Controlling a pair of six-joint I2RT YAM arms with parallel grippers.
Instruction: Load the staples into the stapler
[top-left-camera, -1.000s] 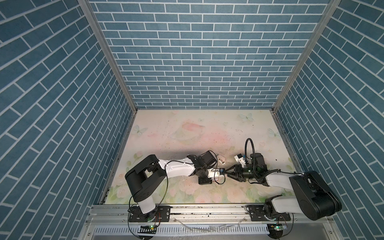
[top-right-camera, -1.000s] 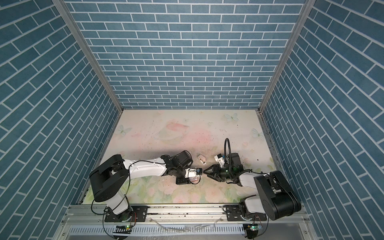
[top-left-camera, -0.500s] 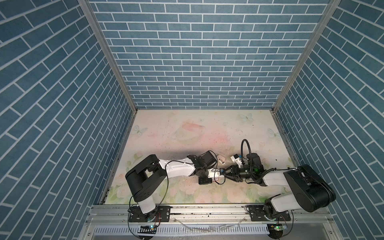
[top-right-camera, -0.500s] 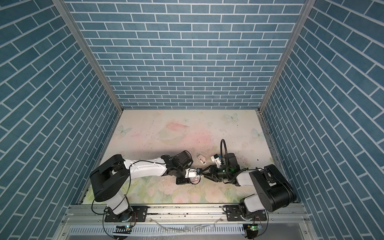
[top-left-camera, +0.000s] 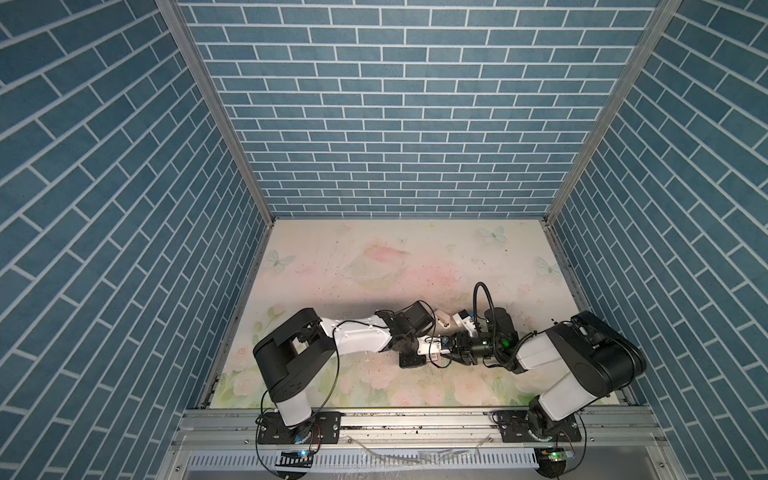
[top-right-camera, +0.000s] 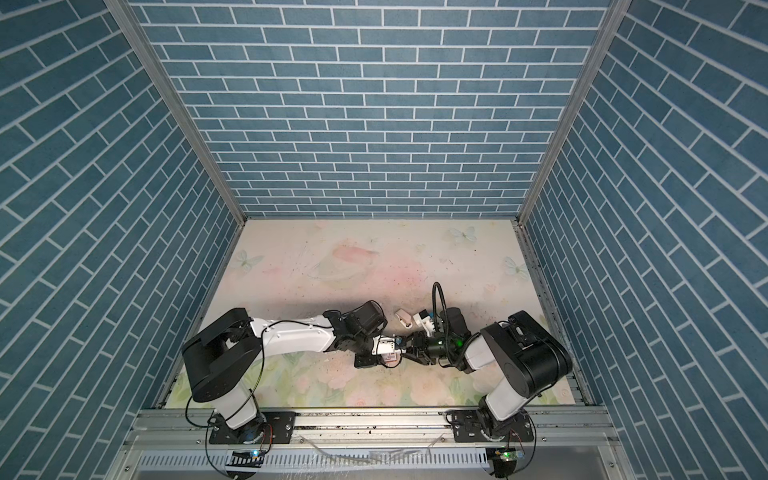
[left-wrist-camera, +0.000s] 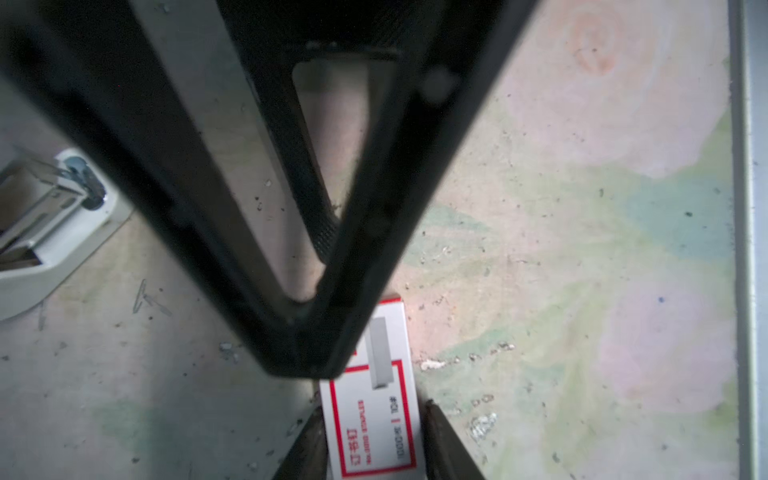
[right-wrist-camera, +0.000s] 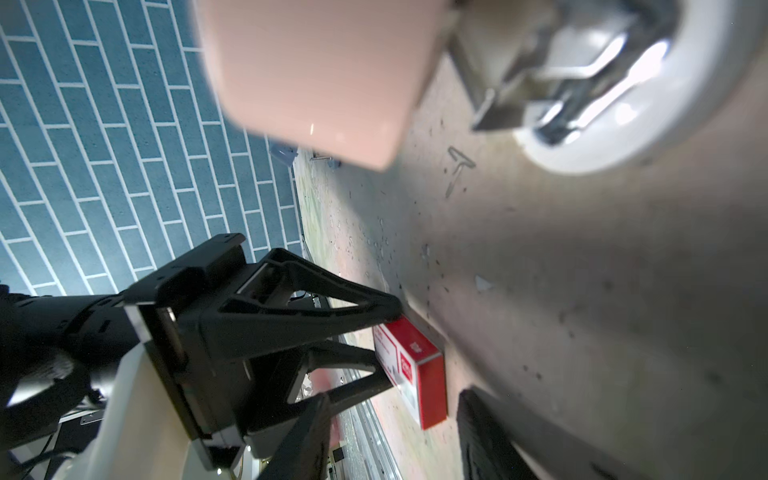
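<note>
The staples' red-and-white box (left-wrist-camera: 374, 419) lies on the floral mat near the front middle. My left gripper (left-wrist-camera: 372, 409) is shut on it, one finger on each long side. In the right wrist view the box (right-wrist-camera: 411, 361) juts out of the left gripper (right-wrist-camera: 388, 345), and its red end sits between the fingers of my open right gripper (right-wrist-camera: 392, 397) without touching either. One right finger (left-wrist-camera: 365, 249) hangs over the box. The stapler (right-wrist-camera: 602, 83), white with a pink top, lies open just behind the grippers (top-left-camera: 442, 321). Loose bent staples (left-wrist-camera: 141, 295) lie beside it.
Both arms meet low over the mat (top-left-camera: 374, 266) near its front edge in both top views. Blue brick-pattern walls (top-left-camera: 395, 124) close in the sides and back. A metal rail (top-left-camera: 415, 428) runs along the front. Small debris specks dot the mat.
My right gripper has moved left, up to the box end. The left arm has stayed in place with the box between its fingers.
</note>
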